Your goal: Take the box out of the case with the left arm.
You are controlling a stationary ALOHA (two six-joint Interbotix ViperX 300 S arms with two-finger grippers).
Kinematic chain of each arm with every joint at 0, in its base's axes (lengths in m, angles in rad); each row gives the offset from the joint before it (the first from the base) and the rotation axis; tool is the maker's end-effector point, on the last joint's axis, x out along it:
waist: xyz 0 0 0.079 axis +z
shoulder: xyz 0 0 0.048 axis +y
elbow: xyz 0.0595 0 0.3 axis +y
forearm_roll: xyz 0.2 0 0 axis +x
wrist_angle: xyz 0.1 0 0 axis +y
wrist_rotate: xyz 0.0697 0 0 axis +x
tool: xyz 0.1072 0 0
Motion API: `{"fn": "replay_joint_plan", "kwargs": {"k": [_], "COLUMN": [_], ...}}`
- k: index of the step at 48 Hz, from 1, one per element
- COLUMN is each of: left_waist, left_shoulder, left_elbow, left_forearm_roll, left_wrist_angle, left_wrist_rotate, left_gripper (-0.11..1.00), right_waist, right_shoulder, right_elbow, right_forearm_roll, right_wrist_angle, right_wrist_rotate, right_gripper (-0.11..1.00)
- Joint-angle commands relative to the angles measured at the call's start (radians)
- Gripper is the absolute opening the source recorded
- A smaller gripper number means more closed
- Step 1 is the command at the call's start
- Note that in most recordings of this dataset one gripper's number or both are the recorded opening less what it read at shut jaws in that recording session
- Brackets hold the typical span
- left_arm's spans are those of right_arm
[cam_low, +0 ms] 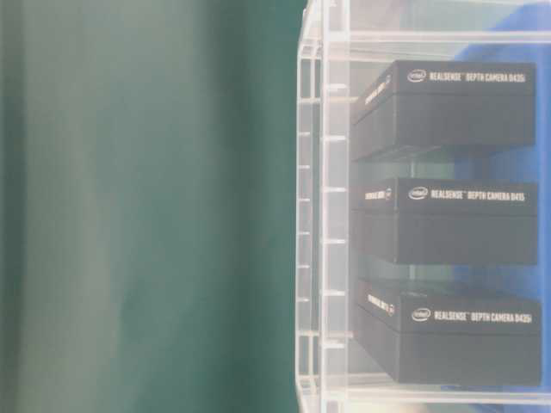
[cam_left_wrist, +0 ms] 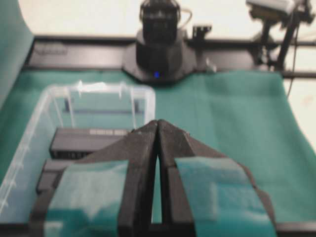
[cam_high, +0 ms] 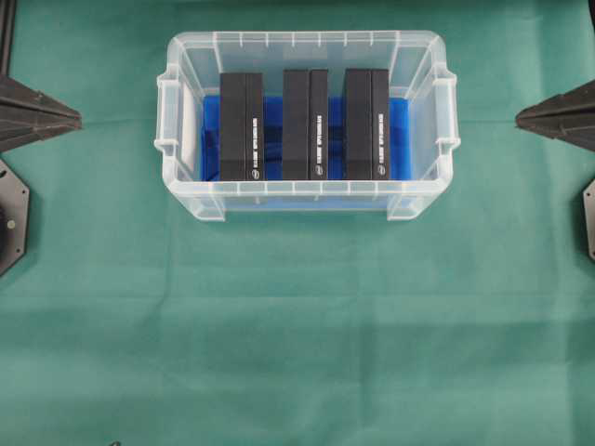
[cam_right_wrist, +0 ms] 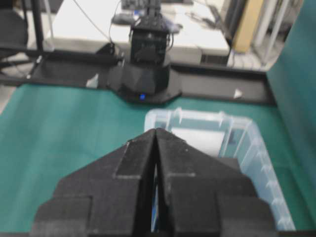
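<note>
The clear plastic case (cam_high: 178,130) stands at the top middle of the green cloth, blue lining inside. Three black boxes stand in it side by side: left box (cam_high: 242,125), middle box (cam_high: 305,124), right box (cam_high: 366,124). The table-level view shows the case (cam_low: 312,215) from its side with the boxes (cam_low: 448,219) stacked in view. My left gripper (cam_high: 76,118) rests at the left edge, shut and empty, well clear of the case; its tips (cam_left_wrist: 158,122) meet in the left wrist view. My right gripper (cam_high: 519,117) rests at the right edge, shut, its tips (cam_right_wrist: 155,131) touching.
Green cloth (cam_high: 297,334) covers the table. The arm bases (cam_high: 9,214) sit at the left and right edges. The opposite arm's base (cam_left_wrist: 158,54) shows beyond the case in each wrist view.
</note>
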Motion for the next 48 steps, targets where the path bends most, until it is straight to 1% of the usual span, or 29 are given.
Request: {"fn": "replay_joint_plan", "kwargs": {"k": [1,7,12,17,23,24,30,35,38,42,48], "left_waist": [0.000,0.000,0.000,0.000,0.000,0.000,-0.005,-0.011,-0.011,-0.011,-0.011], "left_shoulder": [0.015,0.012,0.023,0.043,0.071,0.075,0.109,0.140,0.153,0.161,0.160], "left_elbow": [-0.028,-0.038,-0.071,-0.109,-0.156,-0.163,-0.199,-0.227,-0.232,-0.236,-0.238], "left_forearm_roll": [0.003,0.002,0.002,0.002,0.002,0.002,0.000,0.000,0.000,0.000,0.000], "left_wrist_angle": [0.023,0.087,0.242,0.439,0.649,0.678,0.848,0.982,1.037,1.080,1.085], "left_wrist_rotate": [0.000,-0.021,-0.095,-0.170,-0.244,-0.253,-0.310,-0.364,-0.390,-0.408,-0.410], "left_gripper": [0.01,0.01,0.01,0.01,0.01,0.01,0.01,0.01,0.01,0.01,0.01], "right_waist": [-0.002,0.000,-0.002,-0.003,-0.003,-0.003,-0.003,-0.003,-0.003,-0.003,-0.003], "right_shoulder": [0.011,0.009,0.011,0.023,0.052,0.061,0.106,0.141,0.158,0.173,0.178], "right_elbow": [-0.029,-0.040,-0.060,-0.087,-0.132,-0.146,-0.198,-0.230,-0.241,-0.247,-0.249], "right_forearm_roll": [0.003,0.003,0.000,-0.003,-0.005,-0.003,-0.003,-0.003,-0.003,-0.005,-0.003], "right_wrist_angle": [0.037,0.110,0.227,0.394,0.629,0.686,0.893,1.032,1.095,1.144,1.157], "right_wrist_rotate": [0.009,0.040,0.084,0.120,0.143,0.147,0.169,0.183,0.187,0.189,0.189], "right_gripper": [0.00,0.00,0.00,0.00,0.00,0.00,0.00,0.00,0.00,0.00,0.00]}}
